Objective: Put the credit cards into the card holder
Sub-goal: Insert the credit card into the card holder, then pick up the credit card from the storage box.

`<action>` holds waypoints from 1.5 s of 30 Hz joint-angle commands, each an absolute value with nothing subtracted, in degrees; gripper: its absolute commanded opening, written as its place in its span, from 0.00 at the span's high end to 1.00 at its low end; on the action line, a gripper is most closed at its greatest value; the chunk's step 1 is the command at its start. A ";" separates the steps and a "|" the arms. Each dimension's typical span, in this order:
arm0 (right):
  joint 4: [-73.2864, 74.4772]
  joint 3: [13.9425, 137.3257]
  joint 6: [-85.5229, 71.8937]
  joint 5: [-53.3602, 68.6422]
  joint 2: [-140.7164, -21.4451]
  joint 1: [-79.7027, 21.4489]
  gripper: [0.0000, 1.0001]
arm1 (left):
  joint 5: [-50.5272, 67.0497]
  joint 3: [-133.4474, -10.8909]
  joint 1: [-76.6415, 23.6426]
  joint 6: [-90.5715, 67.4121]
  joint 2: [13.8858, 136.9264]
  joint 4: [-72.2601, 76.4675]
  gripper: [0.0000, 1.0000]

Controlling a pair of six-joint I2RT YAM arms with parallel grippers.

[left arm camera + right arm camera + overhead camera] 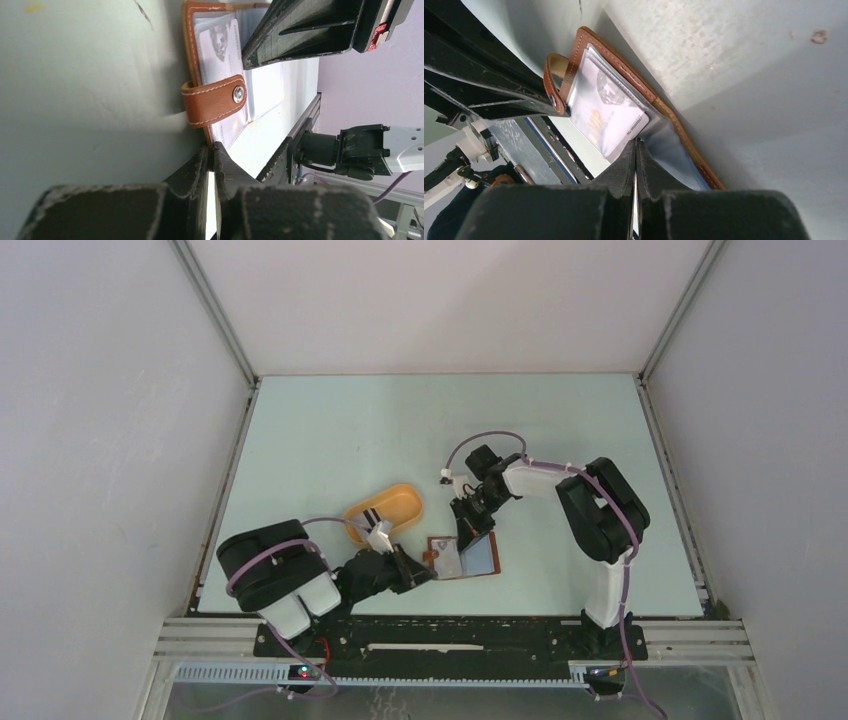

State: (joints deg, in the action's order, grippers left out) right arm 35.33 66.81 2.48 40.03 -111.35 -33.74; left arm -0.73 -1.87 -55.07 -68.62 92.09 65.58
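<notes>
While the left gripper [422, 568] steadies the card holder [478, 560], pinching its nine-o'clock edge, the right gripper [472, 536] has its closed fingers at the card's edge in the middle of the open holder.

An orange-yellow oval plastic tray [404, 489] sat on a pale green tabletop [400, 420], toward its near left side. Plain white walls [100, 440] enclosed three sides. A silver metal rail [200, 632] ran along the near edge.
</notes>
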 commanded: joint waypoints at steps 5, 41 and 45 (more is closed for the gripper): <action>34.81 68.64 2.14 42.82 -111.14 -34.87 0.94 | 1.64 -4.13 -56.33 -69.99 99.14 75.80 0.88; 42.80 76.18 20.98 46.77 -75.60 -24.83 0.37 | -18.34 -15.49 -56.29 -44.37 29.34 -10.58 0.33; 39.61 78.05 20.77 46.26 -75.55 -25.55 0.33 | -24.23 -21.02 -55.93 -35.52 23.73 -16.43 0.09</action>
State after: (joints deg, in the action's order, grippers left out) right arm 42.15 74.61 20.38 43.92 -75.75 -24.97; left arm -14.81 -13.69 -56.12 -47.55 27.46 -0.54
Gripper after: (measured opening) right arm 0.634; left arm 0.814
